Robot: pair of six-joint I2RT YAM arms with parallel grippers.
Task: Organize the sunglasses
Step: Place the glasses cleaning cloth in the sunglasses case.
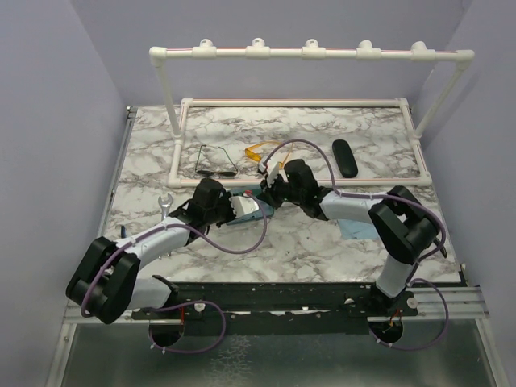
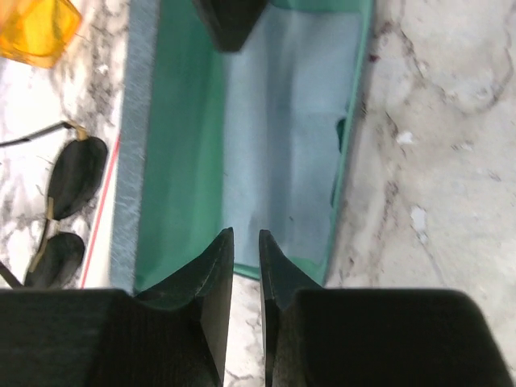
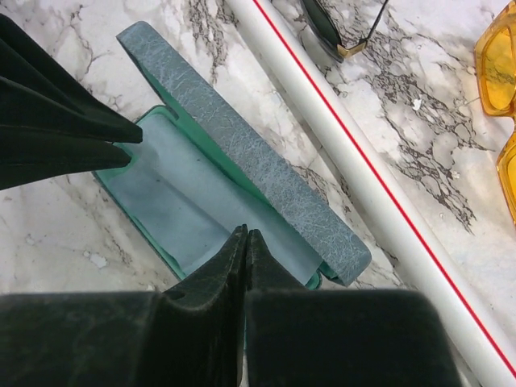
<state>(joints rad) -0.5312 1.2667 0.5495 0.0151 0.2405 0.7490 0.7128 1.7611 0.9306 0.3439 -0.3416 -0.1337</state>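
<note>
The dark wire-frame sunglasses (image 1: 214, 161) lie flat on the table at the back left, also in the left wrist view (image 2: 68, 210). The yellow-orange sunglasses (image 1: 262, 152) lie just right of them, partly in the right wrist view (image 3: 500, 72). The grey-blue case (image 1: 251, 208) lies open and empty, showing its green and pale blue lining (image 2: 274, 121). My left gripper (image 2: 246, 234) is at one end of the case, almost shut with a narrow empty gap. My right gripper (image 3: 246, 232) is at the other end, shut with nothing between its fingertips.
A black oval case (image 1: 345, 157) lies at the back right. A white pipe frame (image 1: 242, 147) runs between the open case and both sunglasses, also in the right wrist view (image 3: 363, 177). A small wrench (image 1: 165, 201) lies at the left. A taller pipe rack (image 1: 310, 53) stands behind.
</note>
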